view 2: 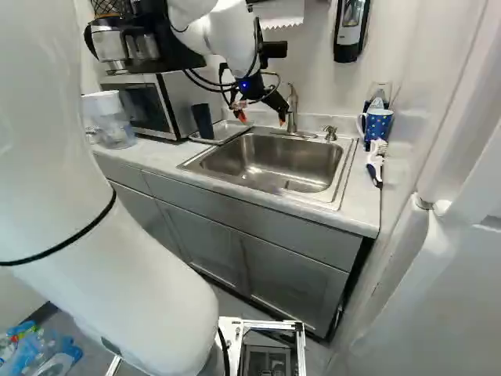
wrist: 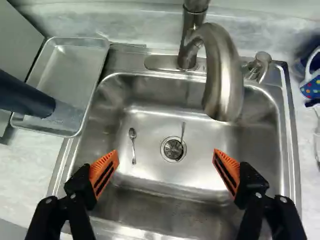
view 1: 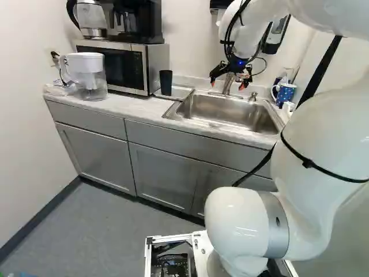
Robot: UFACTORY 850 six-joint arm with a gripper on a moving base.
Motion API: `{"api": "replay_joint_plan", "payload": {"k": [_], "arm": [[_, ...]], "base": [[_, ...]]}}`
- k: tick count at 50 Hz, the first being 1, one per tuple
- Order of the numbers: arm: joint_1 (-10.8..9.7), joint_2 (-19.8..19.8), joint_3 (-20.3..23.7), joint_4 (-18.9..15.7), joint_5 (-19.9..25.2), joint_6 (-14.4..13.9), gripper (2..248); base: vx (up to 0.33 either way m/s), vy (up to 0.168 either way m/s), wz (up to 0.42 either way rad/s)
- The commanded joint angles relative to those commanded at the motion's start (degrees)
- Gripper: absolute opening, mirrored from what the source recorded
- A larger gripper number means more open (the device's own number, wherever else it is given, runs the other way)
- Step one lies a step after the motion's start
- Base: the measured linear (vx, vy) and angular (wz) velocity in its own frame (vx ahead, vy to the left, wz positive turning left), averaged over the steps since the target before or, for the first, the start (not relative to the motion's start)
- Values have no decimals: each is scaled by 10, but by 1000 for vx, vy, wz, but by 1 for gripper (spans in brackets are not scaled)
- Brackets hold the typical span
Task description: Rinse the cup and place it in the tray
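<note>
Pitcher: The water filter pitcher (view 1: 86,75) stands by the microwave (view 1: 138,66) on the worktop (view 1: 130,104), likely kept back so it is not in the way.
Dark cup: It (view 1: 166,82) stands up in the metal tray (wrist: 62,70), beside the sink. Maybe it is there to drip dry, so the job looks nearly done. I can't tell if it is wet.
Tool: The tool (wrist: 165,154) is spread wide over the sink (wrist: 150,192) and holds nothing. It may have let go of the cup.
Spoon: It (wrist: 133,145) lies in the sink near the drain (wrist: 173,149), maybe waiting for a wash.
Faucet: It (wrist: 225,80) bends over the sink so water can fall in.
Dotted mug: It (view 2: 378,124) stands past the sink, probably not needed.
</note>
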Motion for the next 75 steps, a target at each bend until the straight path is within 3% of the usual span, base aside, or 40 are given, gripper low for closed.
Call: {"api": "replay_joint_plan", "payload": {"k": [24,75], "arm": [[-45,40,38,0,0,0,247],[-45,40,38,0,0,0,247]], "base": [[0,0,0],[0,0,0]]}}
